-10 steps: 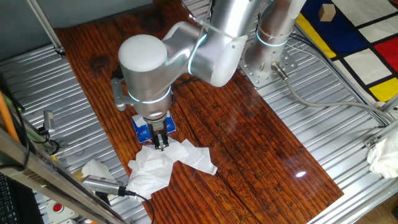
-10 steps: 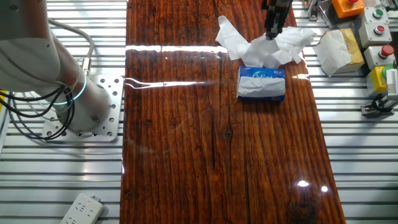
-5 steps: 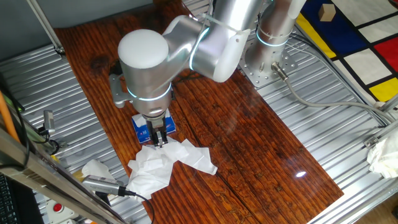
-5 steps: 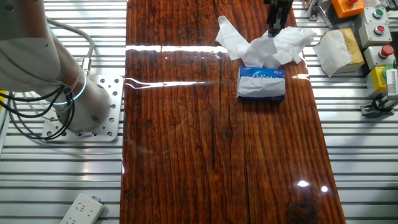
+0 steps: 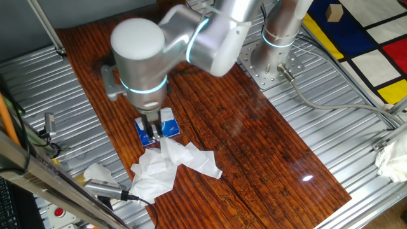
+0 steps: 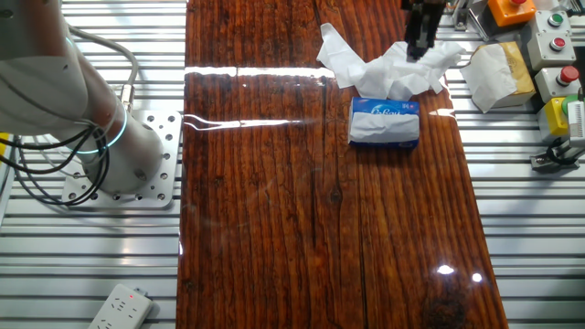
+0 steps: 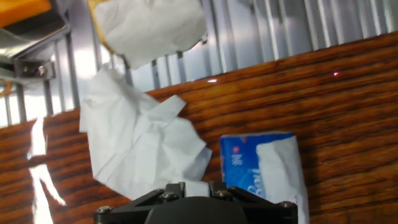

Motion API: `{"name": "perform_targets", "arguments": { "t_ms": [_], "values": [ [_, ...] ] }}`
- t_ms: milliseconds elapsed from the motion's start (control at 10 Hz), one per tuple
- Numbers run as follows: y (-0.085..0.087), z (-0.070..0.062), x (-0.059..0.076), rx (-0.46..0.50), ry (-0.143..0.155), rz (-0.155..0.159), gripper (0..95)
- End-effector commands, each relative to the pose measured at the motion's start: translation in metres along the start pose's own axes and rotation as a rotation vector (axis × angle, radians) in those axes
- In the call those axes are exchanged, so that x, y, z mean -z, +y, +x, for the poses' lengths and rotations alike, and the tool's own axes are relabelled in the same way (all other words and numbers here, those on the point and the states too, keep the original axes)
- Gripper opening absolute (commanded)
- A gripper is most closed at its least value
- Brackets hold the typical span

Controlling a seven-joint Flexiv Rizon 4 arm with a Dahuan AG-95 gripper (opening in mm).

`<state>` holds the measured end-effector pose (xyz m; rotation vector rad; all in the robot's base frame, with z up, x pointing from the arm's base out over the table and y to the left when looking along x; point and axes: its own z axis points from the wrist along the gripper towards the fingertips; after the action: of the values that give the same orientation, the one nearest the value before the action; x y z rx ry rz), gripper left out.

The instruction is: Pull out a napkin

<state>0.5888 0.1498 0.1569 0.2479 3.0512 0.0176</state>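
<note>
- Gripper (image 5: 151, 132) hanging over the blue pack (image 5: 157, 126), fingers close together and holding nothing.
- Napkin (image 6: 388, 66) lying crumpled on the wooden table (image 6: 274, 201), touching the pack (image 6: 385, 122) and spreading away from it.
- Napkin (image 7: 138, 143) sitting just beside the pack (image 7: 264, 168) in the hand view.

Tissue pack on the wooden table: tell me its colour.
The tissue pack is blue with white lettering, clearest in the hand view.

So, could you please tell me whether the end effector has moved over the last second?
Yes. The end effector has risen and shifted from the napkin side towards the blue tissue pack, leaving the napkin lying on the table.
</note>
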Motion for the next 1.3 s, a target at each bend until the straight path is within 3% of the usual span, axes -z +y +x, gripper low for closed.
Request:
{"name": "perform_targets", "arguments": {
  "t_ms": [100, 300, 400, 500, 800, 1100, 1300],
  "values": [
    [-0.01, -0.003, 0.003, -0.015, -0.011, 0.002, 0.0],
    [-0.017, -0.005, 0.005, -0.019, -0.02, 0.001, 0.0],
    [-0.028, -0.009, 0.011, -0.03, -0.048, 0.001, 0.0],
    [-0.029, -0.008, 0.014, -0.043, -0.055, -0.001, 0.0],
    [-0.035, 0.004, 0.025, -0.054, -0.082, -0.009, 0.0],
    [-0.04, 0.015, 0.026, -0.049, -0.085, -0.012, 0.0],
    [-0.04, 0.017, 0.026, -0.045, -0.07, -0.014, 0.0]
  ]
}}
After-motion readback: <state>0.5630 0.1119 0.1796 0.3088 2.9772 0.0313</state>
